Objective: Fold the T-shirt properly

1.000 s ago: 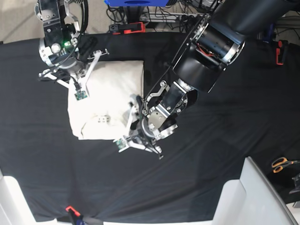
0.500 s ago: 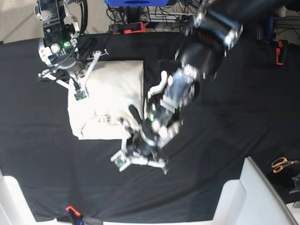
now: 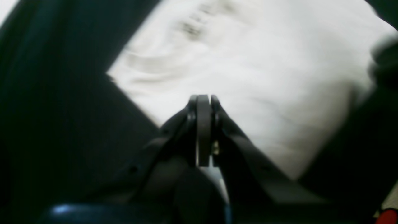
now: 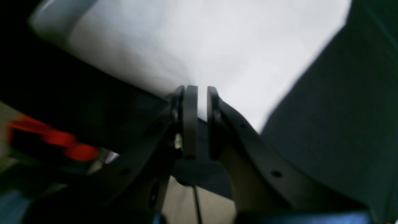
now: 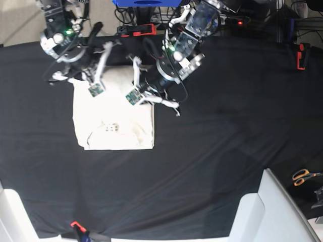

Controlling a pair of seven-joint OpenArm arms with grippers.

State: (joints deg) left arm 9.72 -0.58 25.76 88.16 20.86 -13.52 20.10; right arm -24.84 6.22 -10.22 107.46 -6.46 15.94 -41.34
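The cream T-shirt (image 5: 113, 116) lies folded into a flat rectangle on the black table cloth (image 5: 227, 141), with its neck label (image 5: 109, 128) facing up near the front edge. My left gripper (image 5: 144, 84) hovers at the shirt's back right corner. In the left wrist view it (image 3: 203, 100) is shut and empty, with the T-shirt (image 3: 248, 62) lying blurred beyond it. My right gripper (image 5: 86, 79) is over the back left corner. In the right wrist view its fingers (image 4: 199, 91) stand a thin slit apart with nothing between them, above the T-shirt (image 4: 202, 40).
A red clamp (image 5: 136, 30) and a blue object (image 5: 146, 3) sit behind the shirt. Orange-handled scissors (image 5: 303, 176) lie at the right edge. A white bin (image 5: 275, 206) stands at the front right. A small red item (image 5: 75, 225) is at the front edge.
My left arm has swung from the shirt's front right edge up to its back right corner. The right arm has shifted slightly back. The shirt lies as before.
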